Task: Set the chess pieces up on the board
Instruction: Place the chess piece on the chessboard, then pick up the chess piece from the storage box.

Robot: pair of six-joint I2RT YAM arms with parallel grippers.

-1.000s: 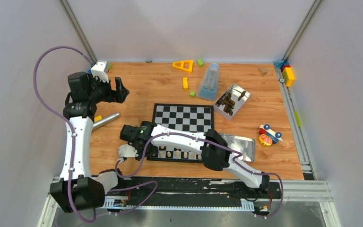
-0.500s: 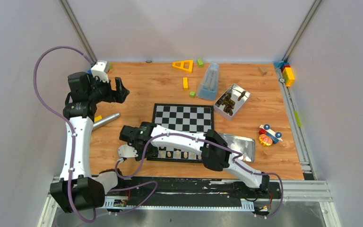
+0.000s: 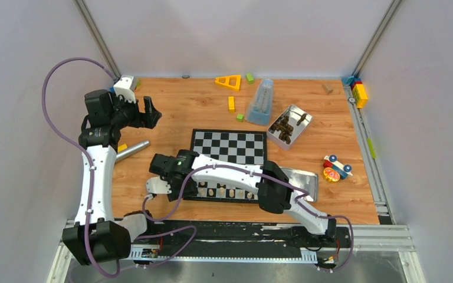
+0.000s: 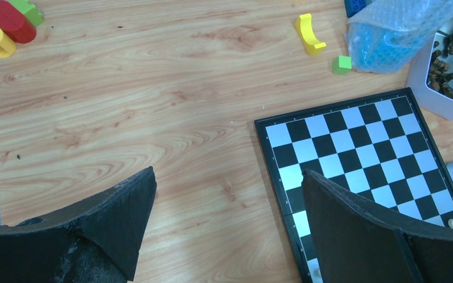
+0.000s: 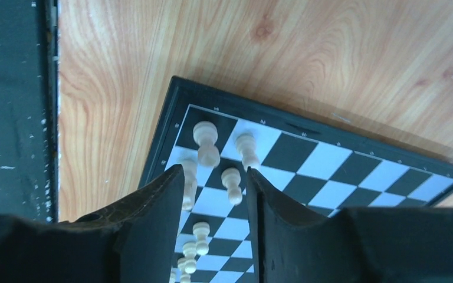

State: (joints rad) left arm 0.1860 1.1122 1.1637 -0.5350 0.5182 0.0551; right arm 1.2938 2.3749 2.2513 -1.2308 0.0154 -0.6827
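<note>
Above the light wooden table point(image 4: 124, 118) the left tool point(image 4: 229, 177) gapes wide; the right tool point(image 5: 215, 177) is released — slightly parted over small cream chess pieces point(image 5: 205, 141) at a corner of the flat black-and-white checkered board point(image 5: 315, 162).

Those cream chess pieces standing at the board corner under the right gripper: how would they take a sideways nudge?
Probably tip-prone: each cream chess piece is tall and slim on a small base. Likely light, since each is smaller than one square of the board. The right gripper sits close beside them, so a brush might topple several.
</note>
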